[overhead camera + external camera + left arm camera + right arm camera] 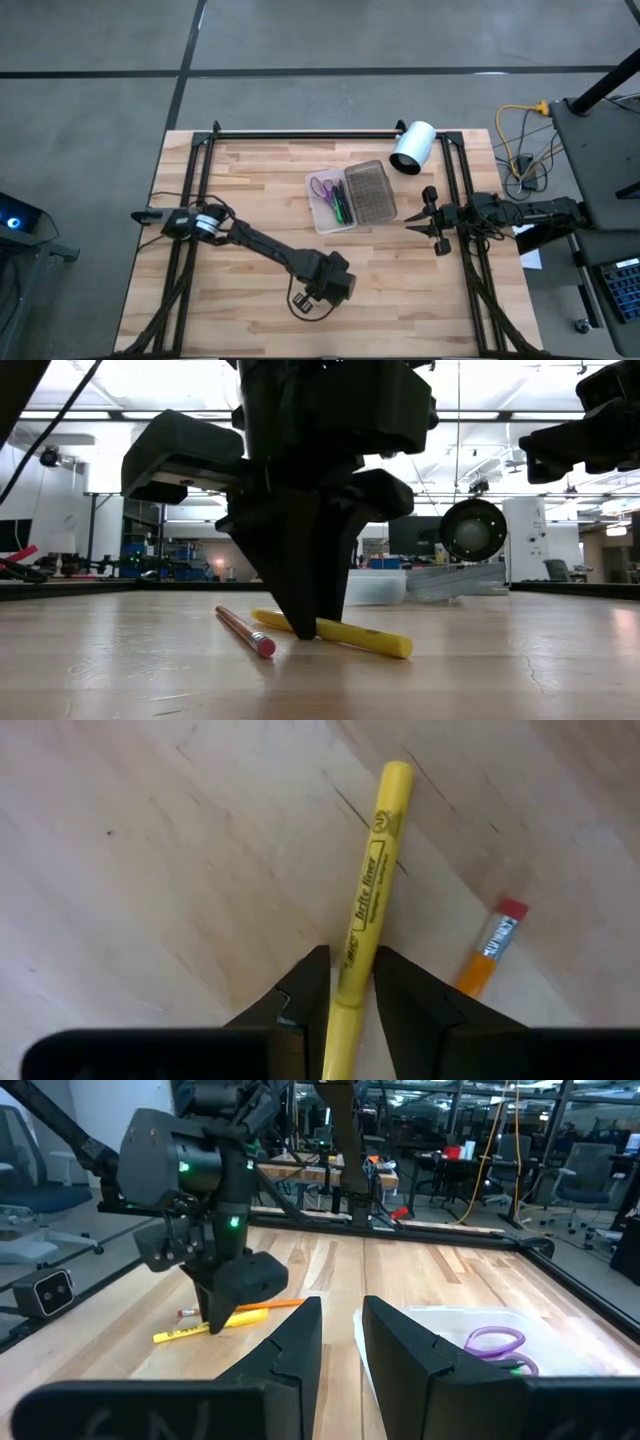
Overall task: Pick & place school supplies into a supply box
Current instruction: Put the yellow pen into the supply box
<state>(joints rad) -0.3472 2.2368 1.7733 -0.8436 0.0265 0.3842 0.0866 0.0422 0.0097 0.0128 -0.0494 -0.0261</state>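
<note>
both pincers | left pincer (348,982) pinching yellow highlighter (368,890) on table (250,190) | right pincer (340,1330) spread, empty

Lower left of frame: bare table (200,300), open for passage.
Centre: supply box (352,197) blocking.
Upper right: white cylinder (412,147) beside right gripper (432,222).
Lower centre: left gripper (312,300) over yellow highlighter (340,632).

A robotics lab or workshop is shown. A butcher-block table (250,190) framed by black metal rails (300,133) is set on a grey concrete floor (90,60). Beyond it, rows of workbenches (330,1175), office chairs (590,1175), hanging cables (515,1130) and long ceiling strip lights (130,415) are seen across an open hall.
</note>
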